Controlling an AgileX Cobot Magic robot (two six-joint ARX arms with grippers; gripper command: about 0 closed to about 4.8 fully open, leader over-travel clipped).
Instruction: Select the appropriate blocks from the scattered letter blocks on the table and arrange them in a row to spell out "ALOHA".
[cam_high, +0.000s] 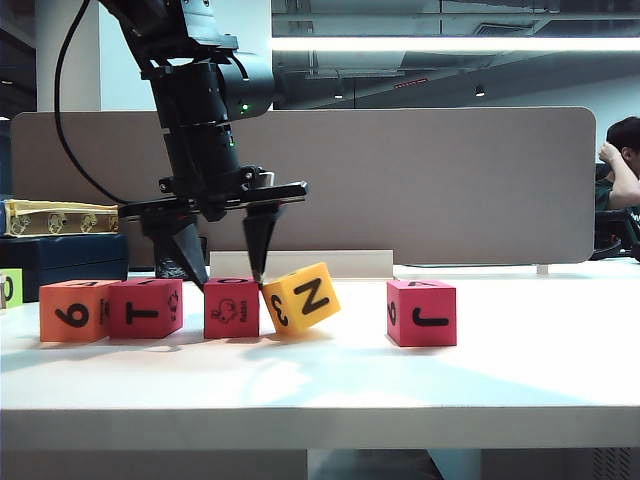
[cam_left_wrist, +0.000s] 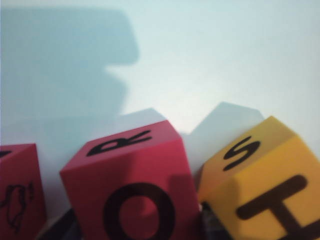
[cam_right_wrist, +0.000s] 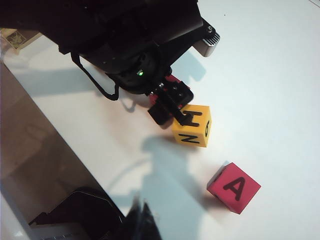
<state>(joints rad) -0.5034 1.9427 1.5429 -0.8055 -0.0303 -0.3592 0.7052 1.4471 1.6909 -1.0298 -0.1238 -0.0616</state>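
Five blocks stand in a row on the white table: an orange one, a magenta "T" block, a magenta block with "O" and "R" faces, a tilted yellow block, and a magenta block set apart, showing "A". My left gripper points down over the "O" block, one finger against each side. The yellow block leans on the nearer finger. My right gripper is shut and empty, above bare table short of the "A" block.
A lime-green cube sits at the far left edge. Behind it a gold box rests on a dark case. A grey partition closes the back of the table. A person sits at the far right.
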